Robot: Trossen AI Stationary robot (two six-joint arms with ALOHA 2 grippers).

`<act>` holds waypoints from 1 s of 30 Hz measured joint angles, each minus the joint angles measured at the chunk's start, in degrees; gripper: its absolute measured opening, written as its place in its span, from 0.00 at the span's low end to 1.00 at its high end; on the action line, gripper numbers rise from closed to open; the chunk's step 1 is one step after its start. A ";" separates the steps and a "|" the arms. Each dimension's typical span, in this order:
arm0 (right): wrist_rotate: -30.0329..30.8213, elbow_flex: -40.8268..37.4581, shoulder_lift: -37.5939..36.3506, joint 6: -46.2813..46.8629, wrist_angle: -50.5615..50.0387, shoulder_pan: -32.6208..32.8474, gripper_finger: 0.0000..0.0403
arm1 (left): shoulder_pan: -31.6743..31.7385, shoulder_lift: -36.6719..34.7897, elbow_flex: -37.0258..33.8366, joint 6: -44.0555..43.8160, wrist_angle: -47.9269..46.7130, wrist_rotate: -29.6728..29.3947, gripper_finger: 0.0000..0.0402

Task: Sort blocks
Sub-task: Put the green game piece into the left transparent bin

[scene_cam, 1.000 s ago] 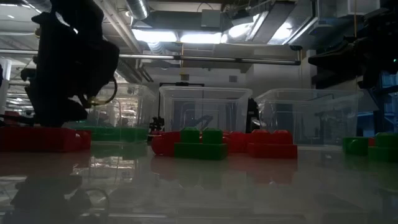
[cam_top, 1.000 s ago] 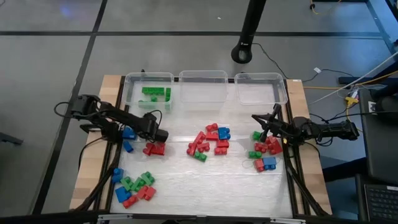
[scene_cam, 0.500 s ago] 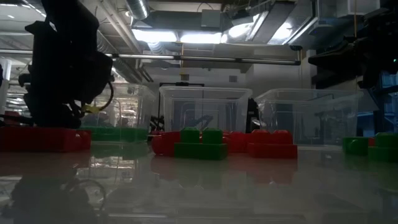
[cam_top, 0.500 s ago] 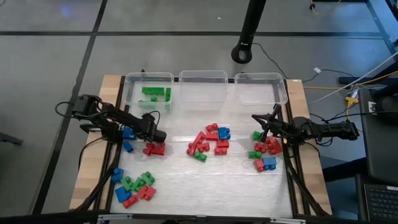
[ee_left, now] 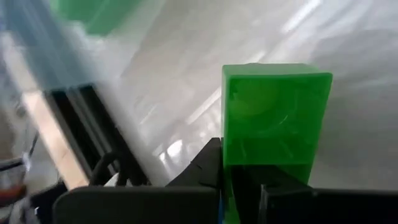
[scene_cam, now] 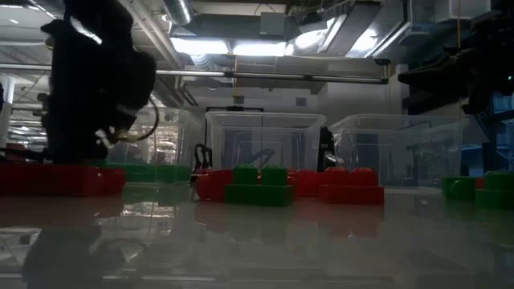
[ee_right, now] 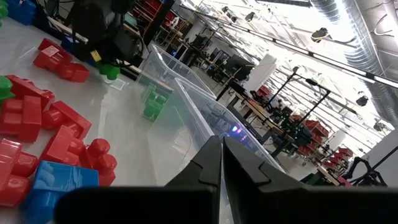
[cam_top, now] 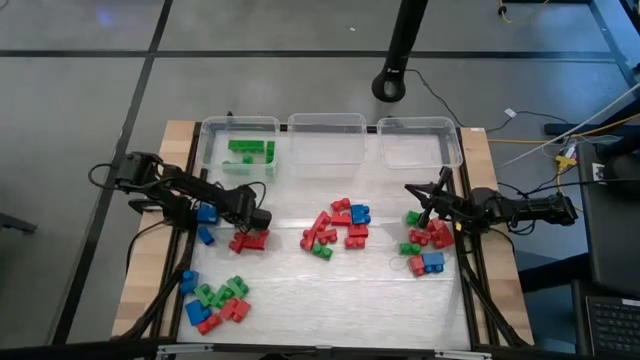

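the left gripper (cam_top: 258,217) sits just above a red pile (cam_top: 248,240) on the table's (cam_top: 300,290) left side, fingers clamped on a green block (ee_left: 275,118). the right gripper (cam_top: 420,203) rests beside the right-hand pile (cam_top: 425,245), fingers pressed together on nothing. more blocks lie mid-table (cam_top: 335,228) and near left (cam_top: 213,300); green ones fill the far-left bin (cam_top: 240,152).

1. The left gripper (cam_top: 262,217) has crept slightly back toward the red blocks (cam_top: 248,240), after easing away from them half a second ago.
2. From the low camera, the left arm (scene_cam: 92,76) has swung right again, its dark bulk leaning over the red blocks (scene_cam: 56,178).
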 joint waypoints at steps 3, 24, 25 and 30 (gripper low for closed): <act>0.00 -0.01 -0.01 0.00 0.01 -0.01 0.05 | -0.80 -1.60 3.54 2.90 -0.50 0.26 0.02; 0.02 -0.01 0.00 0.00 0.02 -0.01 0.05 | 9.08 -30.83 14.29 21.26 3.59 -16.41 0.04; 0.02 0.00 -0.02 -0.01 0.02 0.01 0.05 | 10.31 -31.55 14.28 22.70 4.21 -17.70 0.04; 0.04 -0.01 0.01 0.00 0.02 -0.01 0.05 | 16.06 -32.64 14.26 28.94 5.44 -23.05 0.05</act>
